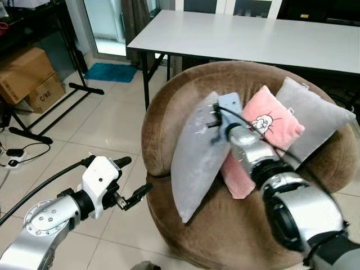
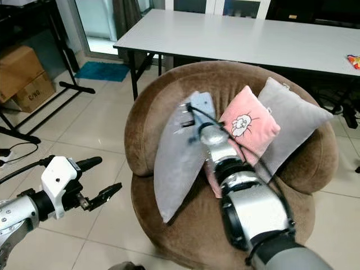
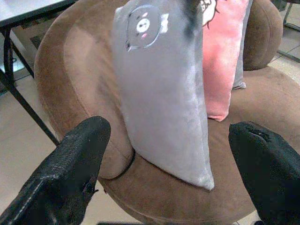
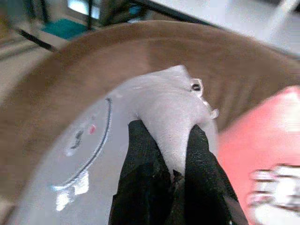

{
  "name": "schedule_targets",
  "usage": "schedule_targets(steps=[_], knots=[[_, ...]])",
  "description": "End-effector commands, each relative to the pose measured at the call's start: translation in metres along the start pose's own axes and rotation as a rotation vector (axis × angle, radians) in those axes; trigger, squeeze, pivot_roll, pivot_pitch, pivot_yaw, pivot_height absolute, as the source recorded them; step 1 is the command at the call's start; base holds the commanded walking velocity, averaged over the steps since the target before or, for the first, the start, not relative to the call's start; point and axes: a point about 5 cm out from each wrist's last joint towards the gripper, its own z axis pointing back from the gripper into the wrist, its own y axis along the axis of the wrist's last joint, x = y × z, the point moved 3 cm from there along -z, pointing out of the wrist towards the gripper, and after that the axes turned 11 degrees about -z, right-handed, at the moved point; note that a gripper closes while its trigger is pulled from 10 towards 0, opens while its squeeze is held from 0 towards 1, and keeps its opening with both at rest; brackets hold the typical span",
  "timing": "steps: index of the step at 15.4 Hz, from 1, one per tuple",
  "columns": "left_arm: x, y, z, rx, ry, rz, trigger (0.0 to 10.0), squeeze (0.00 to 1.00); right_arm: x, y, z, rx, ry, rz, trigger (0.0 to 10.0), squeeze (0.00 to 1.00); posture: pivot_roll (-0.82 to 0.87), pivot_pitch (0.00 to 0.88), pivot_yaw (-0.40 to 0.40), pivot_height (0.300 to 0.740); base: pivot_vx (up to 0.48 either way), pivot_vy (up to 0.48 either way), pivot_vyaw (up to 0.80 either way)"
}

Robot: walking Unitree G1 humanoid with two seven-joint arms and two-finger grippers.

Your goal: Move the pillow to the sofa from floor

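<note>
1. Right wrist view: the grey pillow is pinched at its top corner by the right gripper.
2. It stands on the sofa, against the pink pillow.
3. Placing step; next, release.
4. Left gripper hovers wide, empty.

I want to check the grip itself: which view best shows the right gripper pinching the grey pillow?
The right wrist view: the right gripper pinches a fold of the grey pillow up close. The eye views show the wrist covering the pinch; the left wrist view shows the pillow's printed face.
</note>
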Motion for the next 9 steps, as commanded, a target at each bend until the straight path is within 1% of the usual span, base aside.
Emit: schedule_targets(steps=[1, 2, 3, 4, 5, 6, 7, 8, 9], knots=[[-0.001, 0.003, 0.002, -0.003, -0.003, -0.018, 10.0, 0.0, 0.011, 0.018, -0.002, 0.054, -0.044, 0.032, 10.0, 1.0, 0.01, 0.0, -0.005, 0.74, 0.0, 0.0, 0.0], [-0.002, 0.003, 0.001, -0.003, 0.001, -0.02, 10.0, 0.0, 0.025, 0.019, -0.001, 0.054, -0.092, 0.066, 10.0, 1.0, 0.01, 0.0, -0.005, 0.74, 0.0, 0.0, 0.0], [-0.003, 0.003, 0.0, -0.001, 0.007, -0.023, 10.0, 0.0, 0.036, 0.023, -0.001, 0.067, -0.126, 0.056, 10.0, 1.0, 0.01, 0.0, -0.008, 0.74, 0.0, 0.0, 0.0], [-0.004, 0.004, -0.001, 0.001, 0.01, -0.024, 10.0, 0.0, 0.04, 0.027, -0.001, 0.081, -0.14, 0.052, 10.0, 1.0, 0.01, 0.0, -0.005, 0.74, 0.0, 0.0, 0.0], [-0.006, 0.005, -0.003, 0.008, 0.023, -0.025, 10.0, 0.0, 0.047, 0.035, 0.0, 0.108, -0.139, 0.017, 10.0, 1.0, 0.0, 0.0, 0.001, 0.74, 0.0, 0.0, 0.0], [-0.009, 0.005, -0.005, 0.012, 0.066, -0.012, 10.0, 0.0, 0.05, 0.042, 0.0, 0.133, -0.103, 0.01, 10.0, 1.0, -0.02, 0.0, 0.015, 0.74, 0.0, 0.0, 0.0], [-0.01, 0.006, -0.006, 0.02, 0.092, 0.0, 10.0, 0.0, 0.052, 0.045, 0.0, 0.149, -0.086, -0.019, 10.0, 1.0, -0.03, 0.0, 0.016, 0.74, 0.0, 0.0, 0.0], [-0.011, 0.008, -0.008, 0.037, 0.152, 0.027, 10.0, 0.0, 0.056, 0.05, 0.002, 0.182, -0.068, -0.077, 10.0, 1.0, -0.03, 0.0, 0.017, 0.74, 0.0, 0.0, 0.0], [-0.013, 0.011, -0.011, 0.06, 0.249, 0.051, 10.0, 0.0, 0.058, 0.054, 0.004, 0.231, -0.024, -0.174, 10.0, 1.0, -0.04, 0.0, 0.021, 0.74, 0.0, 0.0, 0.0]])
